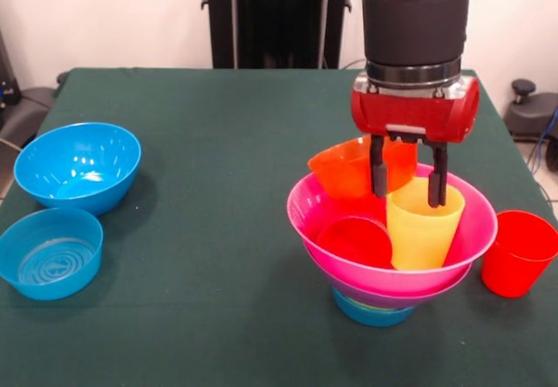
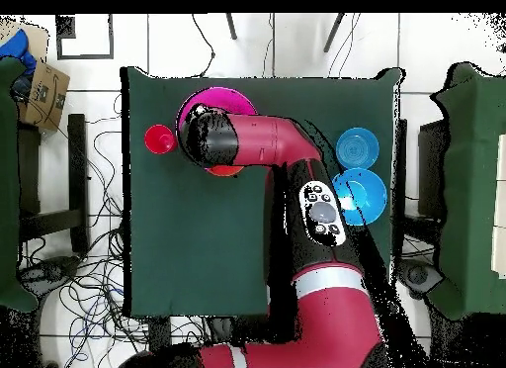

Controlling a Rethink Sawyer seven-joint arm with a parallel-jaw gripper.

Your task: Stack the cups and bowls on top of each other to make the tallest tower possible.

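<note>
Pincer [image 1: 410, 185]: spread, 1 finger inside yellow cup [image 1: 424, 230], not clenched | Tower: cup upright in pink bowl [image 1: 466, 239], near desk [image 1: 227, 230] right edge | 1 red cup [image 1: 517, 253] beside | 2 blue bowls [image 1: 78, 166] left edge

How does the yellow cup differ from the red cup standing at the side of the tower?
The yellow cup stands inside the pink bowl, with the claw at its rim; the red cup stands on the table, alone. They differ in colour too. Both are upright, open side up, with no handle.
</note>
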